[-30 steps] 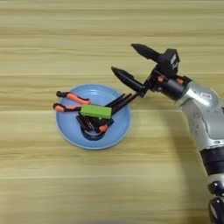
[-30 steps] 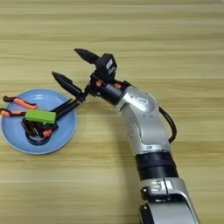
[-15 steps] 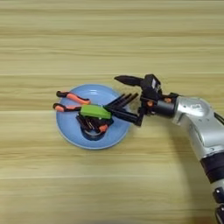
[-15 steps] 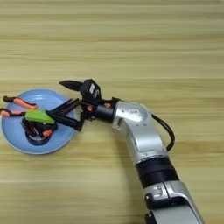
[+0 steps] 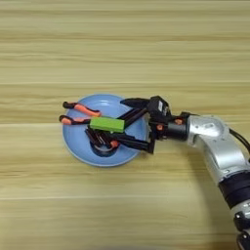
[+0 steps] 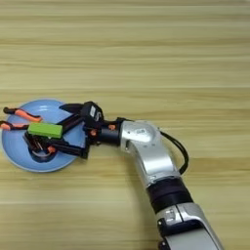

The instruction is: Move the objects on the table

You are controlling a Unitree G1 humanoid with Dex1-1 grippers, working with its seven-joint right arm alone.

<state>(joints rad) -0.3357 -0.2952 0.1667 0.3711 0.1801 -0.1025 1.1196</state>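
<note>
Your black two-fingered pincer [image 5: 128, 123] dropped from mid-frame air to the round light-blue plate [image 5: 78, 149] at left of centre on the light wood bench [image 5: 146, 49], fingers spread wide around the black clamp's handles, not yet clenched; a grasp looked imminent.

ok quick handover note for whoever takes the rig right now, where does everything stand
Right end effector: open, reaching in low over the plate's right side, one finger each side of the clamp's handles; nothing gripped.
Plate: on the table, left of centre.
Green block, pliers and clamp: all piled on the plate, block on top.
Done: everything sits on the plate.
Left: the task names no goal; nothing is being lifted yet.
</note>
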